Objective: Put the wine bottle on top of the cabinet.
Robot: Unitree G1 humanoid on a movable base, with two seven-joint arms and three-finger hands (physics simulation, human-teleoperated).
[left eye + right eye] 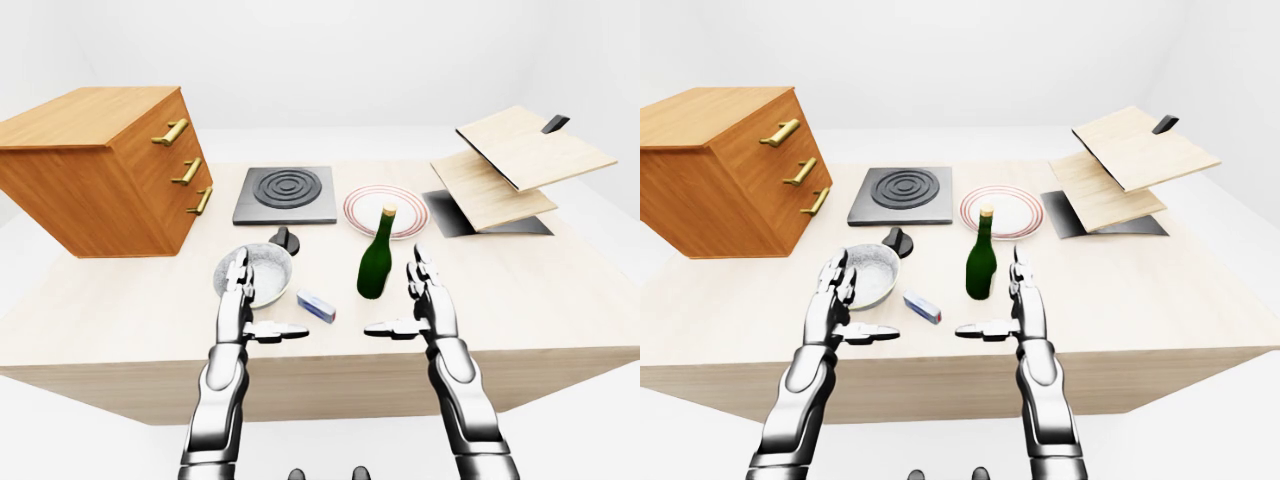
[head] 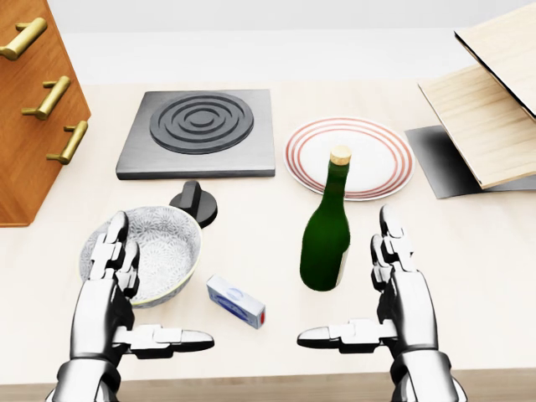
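A dark green wine bottle with a tan cork stands upright on the wooden table, just below a red-rimmed plate. The wooden cabinet with three brass handles sits at the table's left end, its flat top bare. My right hand is open a little to the right of and below the bottle, thumb pointing left, not touching it. Lower left in the head view, my left hand is open too, overlapping the near edge of a patterned bowl.
A black hotplate lies above the bowl, with a black knob below it. The red-rimmed plate is beside the hotplate. A small blue and white box lies between my hands. Wooden boards on a dark mat fill the right end.
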